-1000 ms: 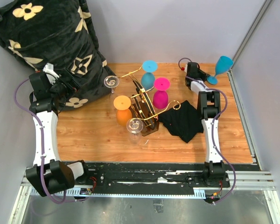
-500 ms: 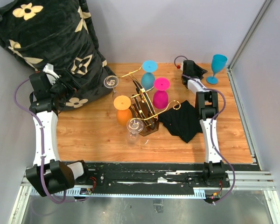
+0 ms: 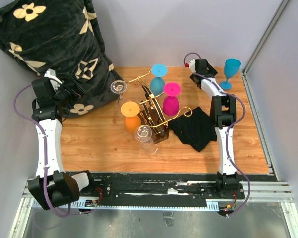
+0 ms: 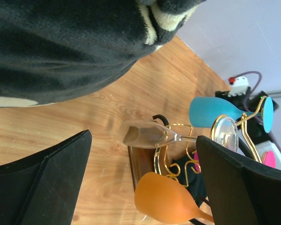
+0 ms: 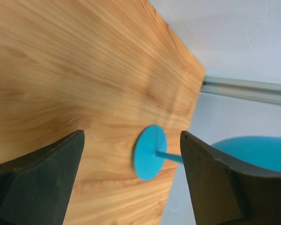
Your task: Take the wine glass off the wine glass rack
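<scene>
Wine glasses, total: six. By colour we count two clear, the first clear glass [image 3: 118, 87] and the second clear glass [image 3: 144, 133]. Two are teal-blue, the hanging teal-blue glass [image 3: 159, 70] and the standing teal-blue glass [image 3: 232, 67]. We count one magenta glass [image 3: 170, 105] and one orange glass [image 3: 132, 124]. Wine glass rack [image 3: 160, 135]: one. Black cloth [image 3: 193, 128]: one. Black plush cushion [image 3: 54, 39] with cream flowers: one. Robot arms: two, the left arm [image 3: 44, 134] and the right arm [image 3: 224, 136].

a wooden table [image 3: 99, 144] is seen; the wine glass rack [image 3: 154, 115] is set mid-surface, a black cloth [image 3: 194, 128] laid just right of it, a blue wine glass [image 3: 231, 72] stood upright at the far right corner, and a flowered black cushion [image 3: 54, 44] heaped far left.
</scene>
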{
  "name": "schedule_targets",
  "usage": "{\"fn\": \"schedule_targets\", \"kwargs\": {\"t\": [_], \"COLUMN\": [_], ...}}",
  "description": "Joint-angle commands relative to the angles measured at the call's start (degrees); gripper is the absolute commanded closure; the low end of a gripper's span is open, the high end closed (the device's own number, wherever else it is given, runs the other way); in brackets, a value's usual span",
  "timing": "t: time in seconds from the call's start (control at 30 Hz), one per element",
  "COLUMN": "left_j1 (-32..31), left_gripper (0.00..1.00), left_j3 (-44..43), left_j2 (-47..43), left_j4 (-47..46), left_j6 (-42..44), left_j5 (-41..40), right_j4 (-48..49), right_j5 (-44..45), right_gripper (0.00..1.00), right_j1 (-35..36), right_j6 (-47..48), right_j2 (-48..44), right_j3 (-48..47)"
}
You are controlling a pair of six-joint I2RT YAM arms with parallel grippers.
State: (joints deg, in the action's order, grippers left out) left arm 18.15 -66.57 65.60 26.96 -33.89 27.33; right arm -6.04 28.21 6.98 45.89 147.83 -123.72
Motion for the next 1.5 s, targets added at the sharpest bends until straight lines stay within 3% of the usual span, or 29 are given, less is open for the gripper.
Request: {"fn": "schedule_targets", "kwargs": {"t": [0.0,0.07,0.13,0.23,0.33,0.43,0.53,0.7,0.8,1.1,1.47], "left_j1": [-0.15,-0.16,-0.13,-0.13,-0.05,-0.05,-0.05,-0.02,-0.05,-0.05,-0.05], "left_gripper": [0.0,0.0,0.0,0.0,0.0,0.0,0.01,0.08,0.08,0.06,0.08], "left_j3": [1.06,1.45,0.94,-1.09,-2.57,3.77,9.05,1.13,1.15,1.59,-0.46], "left_j2": [-2.71,-3.27,-3.1,-2.02,-2.46,-6.62,-9.46,-6.75,-7.61,-8.64,-6.37], "left_j4": [-1.58,-1.38,0.68,1.45,-5.93,-19.46,-32.03,-17.39,-16.32,-17.54,-12.46], "left_j6": [0.39,-2.03,-5.88,-4.93,-1.02,-7.3,-12.7,-4.79,-4.36,-6.37,-4.76], "left_j5": [-5.86,-9.34,-14.37,-14.41,-2.58,5.68,10.34,4.78,3.62,4.53,4.81], "right_j4": [-12.8,-16.18,-20.95,-29.69,-34.42,-34.15,-27.53,-10.28,1.71,4.98,-4.92], "right_j5": [-12.28,-15.43,-17.49,-19.98,-29.54,-43.19,-63.61,-78.16,-85.02,-86.6,-82.25], "right_gripper": [0.07,0.0,0.01,0.02,0.02,0.01,0.1,0.21,0.28,0.38,0.44], "right_j1": [1.36,1.36,1.38,0.86,-1.32,-4.84,-7.03,-6.37,-5.52,-1.31,3.04], "right_j6": [-17.87,-23.24,-27.3,-35.27,-45.78,-57.04,-66.58,-77.42,-86.44,-90.43,-82.92], "right_j2": [-9.65,-12.67,-14.15,-15.56,-21.23,-28.77,-35.88,-47.99,-52.48,-55.72,-58.96], "right_j3": [-3.66,-5.12,-8.87,-15.47,-13.57,-5.11,6.89,28.11,36.11,40.98,43.87]}}
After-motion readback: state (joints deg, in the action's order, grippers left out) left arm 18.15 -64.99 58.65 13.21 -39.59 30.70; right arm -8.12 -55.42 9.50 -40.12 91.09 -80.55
